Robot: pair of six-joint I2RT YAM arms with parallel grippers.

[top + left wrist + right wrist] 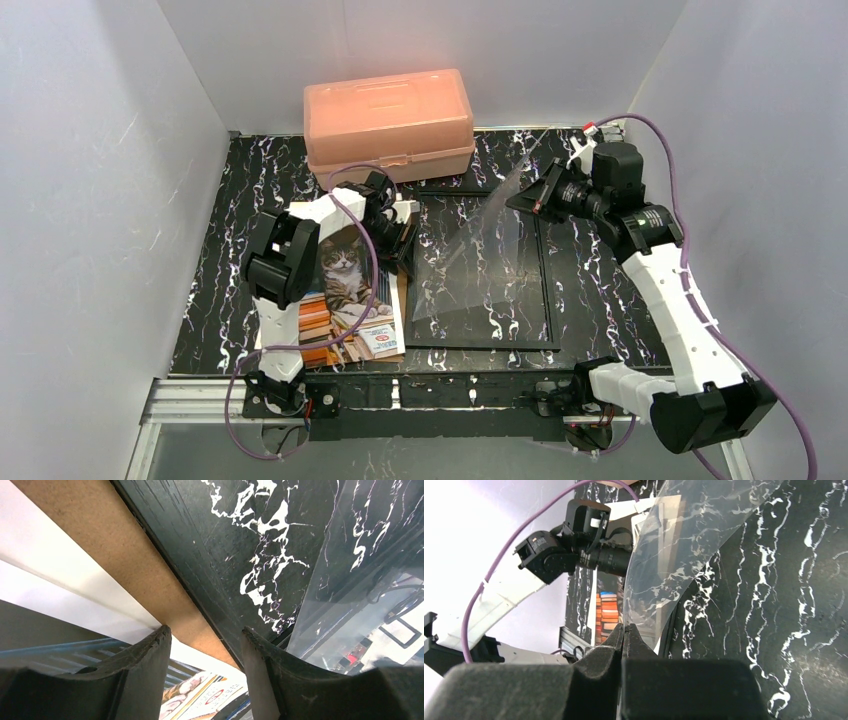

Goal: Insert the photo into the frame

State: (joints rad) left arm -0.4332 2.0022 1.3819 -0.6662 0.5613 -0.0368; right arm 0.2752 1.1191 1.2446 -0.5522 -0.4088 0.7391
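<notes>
I see the photo lying face up by the table's near-left corner, with my left arm above it. My left claw stands open and empty at the photo's right edge, just beside the frame's left rail. The frame lies flat mid-table, with bare table to its right. My right claw pinches the clear pane by its far corner, tilted above the frame.
</notes>
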